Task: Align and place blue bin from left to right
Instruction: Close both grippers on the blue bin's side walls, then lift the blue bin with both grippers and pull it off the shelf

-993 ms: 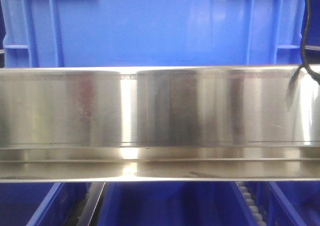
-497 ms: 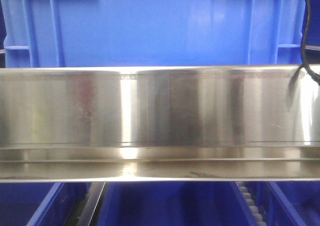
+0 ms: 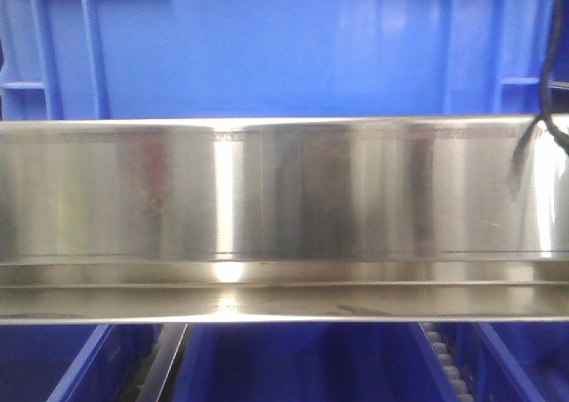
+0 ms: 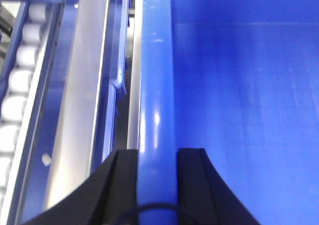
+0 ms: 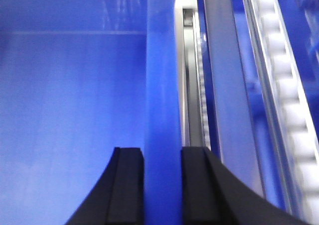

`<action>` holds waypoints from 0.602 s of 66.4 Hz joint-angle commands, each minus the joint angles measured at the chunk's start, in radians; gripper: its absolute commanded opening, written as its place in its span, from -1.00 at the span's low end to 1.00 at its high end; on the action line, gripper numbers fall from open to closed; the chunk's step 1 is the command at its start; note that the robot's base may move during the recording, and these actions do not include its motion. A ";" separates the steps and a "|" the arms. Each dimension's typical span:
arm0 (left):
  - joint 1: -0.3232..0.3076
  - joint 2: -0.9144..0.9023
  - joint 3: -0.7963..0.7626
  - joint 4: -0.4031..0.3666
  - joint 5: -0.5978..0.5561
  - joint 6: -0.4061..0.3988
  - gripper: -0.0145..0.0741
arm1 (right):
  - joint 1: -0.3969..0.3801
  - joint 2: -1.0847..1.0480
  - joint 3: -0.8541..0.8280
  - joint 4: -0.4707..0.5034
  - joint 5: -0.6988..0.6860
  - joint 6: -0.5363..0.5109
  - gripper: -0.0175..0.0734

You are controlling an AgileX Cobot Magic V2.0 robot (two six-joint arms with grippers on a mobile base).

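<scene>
Above the steel rail that crosses the front view, the blue bin fills the frame, its smooth side wall facing the camera. Over the last second its corner ribs spread outward, the left pair sliding left and the right pair right, and its top rim slips out of view. I read that as the bin coming nearer the rail, or lifting a little. The front view is too tight for me to say which.

My left gripper is narrowed onto the bin's left rim, one black finger outside the wall and one inside. My right gripper pinches the right rim the same way. Both wrist views show the rim running straight away from the fingers, parallel to the roller track beside it.

I judge the bin is carried in both hands and on the move, not yet set down. Lifting it up and away comes next.
</scene>
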 commanded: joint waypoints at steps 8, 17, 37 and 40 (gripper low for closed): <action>-0.036 -0.097 -0.011 0.037 -0.025 -0.020 -0.92 | 0.019 -0.094 -0.011 -0.021 -0.030 0.018 -0.78; -0.058 -0.132 -0.011 0.068 -0.025 -0.059 -0.92 | 0.043 -0.136 -0.011 -0.068 -0.025 0.051 -0.78; -0.089 -0.223 -0.011 0.074 -0.025 -0.069 -0.92 | 0.099 -0.243 -0.009 -0.088 -0.006 0.086 -0.78; -0.092 -0.239 -0.011 0.083 -0.025 -0.086 -0.92 | 0.107 -0.258 -0.005 -0.099 0.006 0.097 -0.78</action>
